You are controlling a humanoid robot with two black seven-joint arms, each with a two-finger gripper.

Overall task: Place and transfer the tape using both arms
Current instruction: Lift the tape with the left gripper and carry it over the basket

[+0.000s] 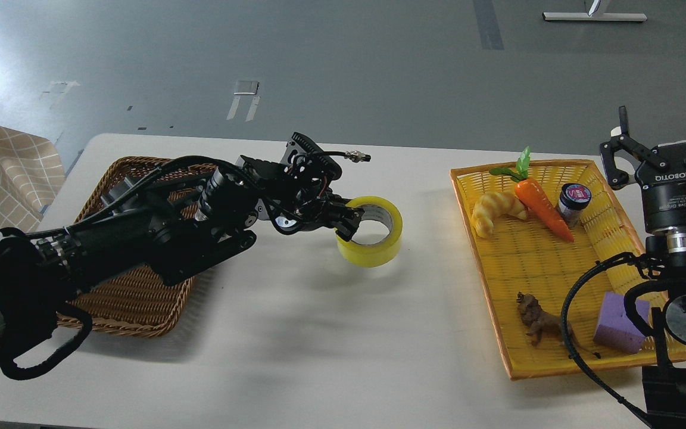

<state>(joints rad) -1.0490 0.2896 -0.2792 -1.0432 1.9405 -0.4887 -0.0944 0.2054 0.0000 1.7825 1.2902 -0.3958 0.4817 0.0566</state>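
Evidently the handover had not been made: the tape (370, 232) was seen at mid-surface (319, 333), between the wicker basket (134, 298) and the yellow tray (498, 286). The left gripper (348, 221) was clamped on the roll's near wall, one finger inside the core; contact with the surface could not be told. The right gripper (667, 143) was raised by the tray, jaws spread, empty. Placement was judged left. Croissant (495, 211), carrot (539, 205), jar (573, 202), purple block (620, 322) and a brown figure (536, 316) lay in the tray, the first three close together.

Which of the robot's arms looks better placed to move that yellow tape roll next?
Left. Its hand already grips the tape wall; the right hand is open, far off beside the yellow tray.
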